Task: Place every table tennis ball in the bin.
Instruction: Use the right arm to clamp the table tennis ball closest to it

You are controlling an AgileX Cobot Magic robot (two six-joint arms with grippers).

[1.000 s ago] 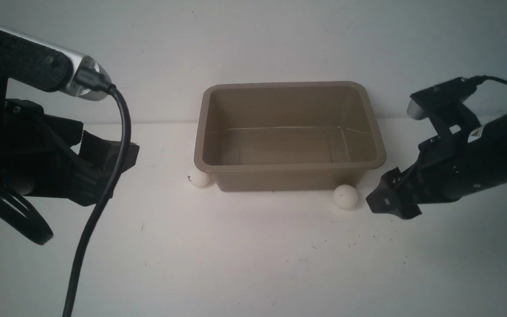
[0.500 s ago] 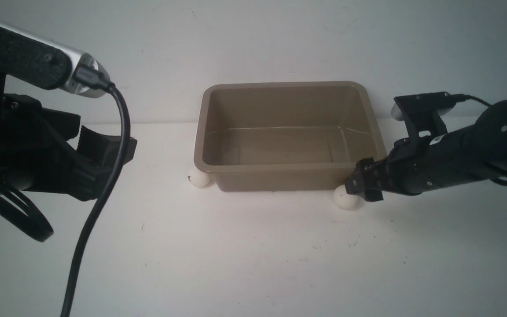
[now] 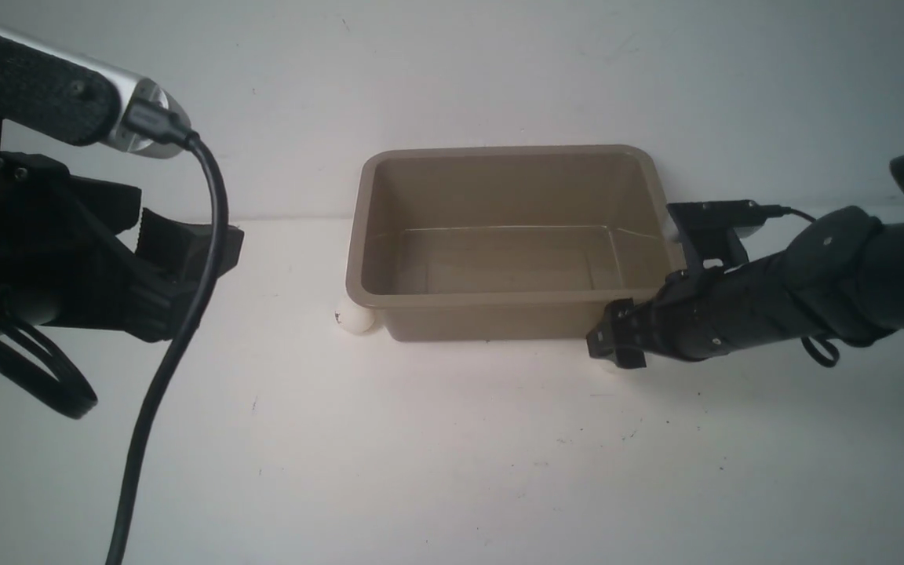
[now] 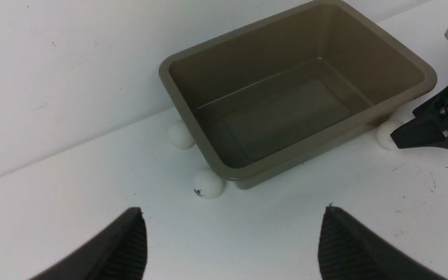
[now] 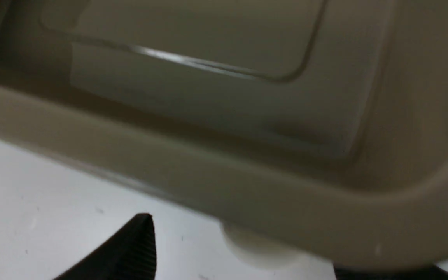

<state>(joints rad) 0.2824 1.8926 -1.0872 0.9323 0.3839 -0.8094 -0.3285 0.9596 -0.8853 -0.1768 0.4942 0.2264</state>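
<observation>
Sliding in low, the right gripper has reached the bin's near right corner. Over on the left, the left gripper hangs wide, idle. The logo ball and a plain ball rest against the empty bin's left end. On the right, wide jaws straddle the third ball; closing looks next.

place: lab-like robot bench | shown by: bare white table, blank white wall, black cable
</observation>
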